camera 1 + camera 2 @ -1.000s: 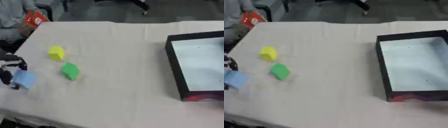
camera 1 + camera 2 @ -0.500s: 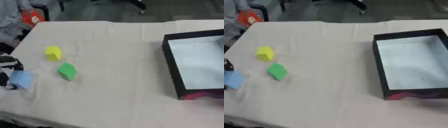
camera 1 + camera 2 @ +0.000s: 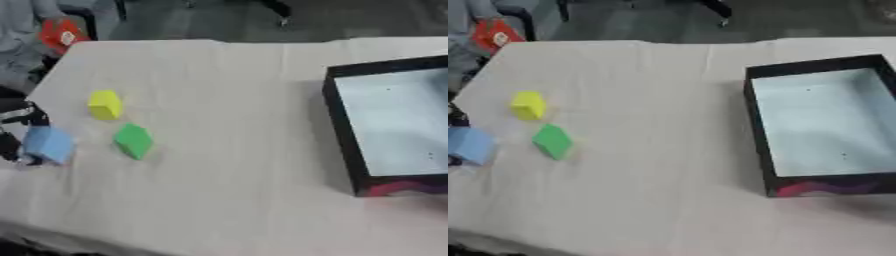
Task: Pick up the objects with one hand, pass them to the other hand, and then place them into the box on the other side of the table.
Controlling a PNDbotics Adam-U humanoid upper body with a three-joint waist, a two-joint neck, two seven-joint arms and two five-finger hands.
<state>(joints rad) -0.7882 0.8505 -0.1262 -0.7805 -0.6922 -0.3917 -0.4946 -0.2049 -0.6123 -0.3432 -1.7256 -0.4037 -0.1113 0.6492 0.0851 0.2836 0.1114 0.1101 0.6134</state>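
Pale blue, the foam block (image 3: 49, 144) sits at the far left edge of the frame, where we see the left robot hand (image 3: 19, 131) with dark fingers curled around it, low over the cream-covered desk (image 3: 236, 190). A yellow block (image 3: 105, 104) and a green block (image 3: 133, 141) lie just right of it, apart from each other and untouched. The black-walled box (image 3: 756, 131) stands at the right of the frame, well apart from the blocks, and its pale floor looks bare. The right robot hand shows in neither view. By our reading the task has barely begun: the first pick is under way, with the handover and all three placements left.
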